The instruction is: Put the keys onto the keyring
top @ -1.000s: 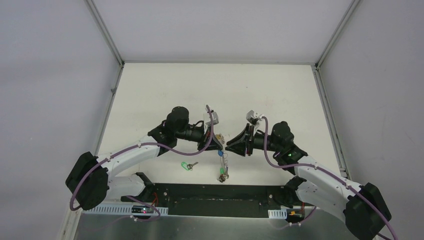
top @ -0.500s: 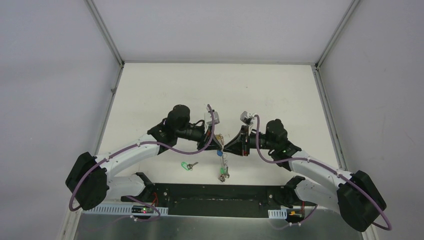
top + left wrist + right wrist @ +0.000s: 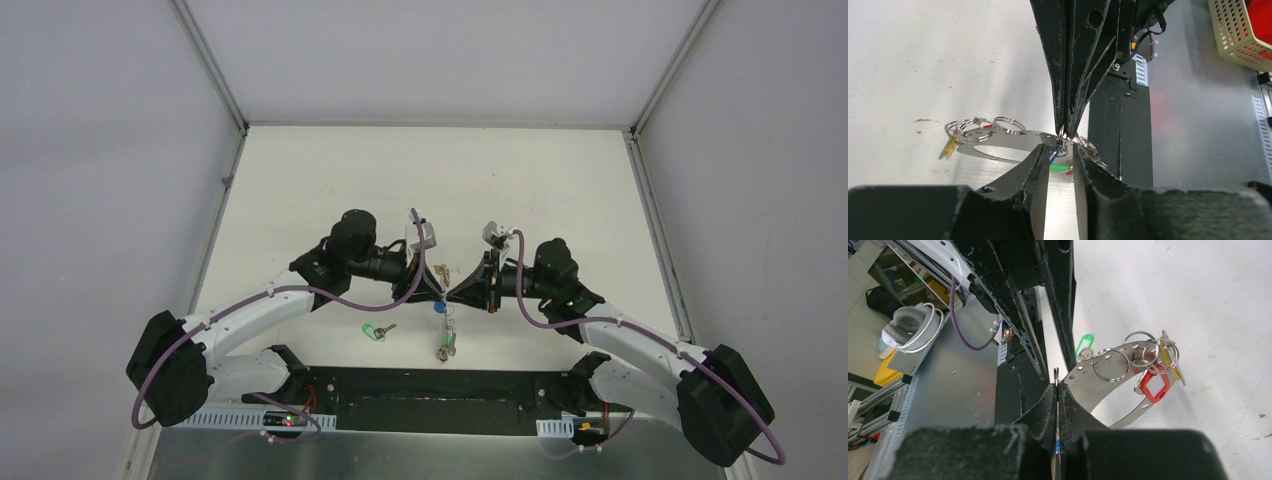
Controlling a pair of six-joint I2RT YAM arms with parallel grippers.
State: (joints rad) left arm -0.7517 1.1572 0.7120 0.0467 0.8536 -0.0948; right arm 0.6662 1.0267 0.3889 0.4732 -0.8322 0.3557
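Note:
The keyring [image 3: 445, 345] hangs from my right gripper above the table. It shows as a curved flat steel band in the left wrist view [image 3: 998, 142] and in the right wrist view [image 3: 1108, 385], carrying several split rings. My left gripper [image 3: 1060, 150] has let go of the band's end, with a narrow gap between its fingers. My right gripper [image 3: 455, 292] meets it tip to tip. It [image 3: 1057, 386] is shut on a thin ring of the blue-tagged key [image 3: 440, 307], which hangs just below. The green-tagged key [image 3: 375, 331] lies on the table to the left, also visible in the right wrist view [image 3: 1085, 345].
A red tag [image 3: 1155, 385] and a yellow tag [image 3: 1170, 365] hang on rings at the band's far end. The black base plate [image 3: 440, 385] runs along the near table edge. White walls enclose the table.
My right gripper has closed its fingers at the left gripper's tip. The left arm, the keyring and the green key stay in place.

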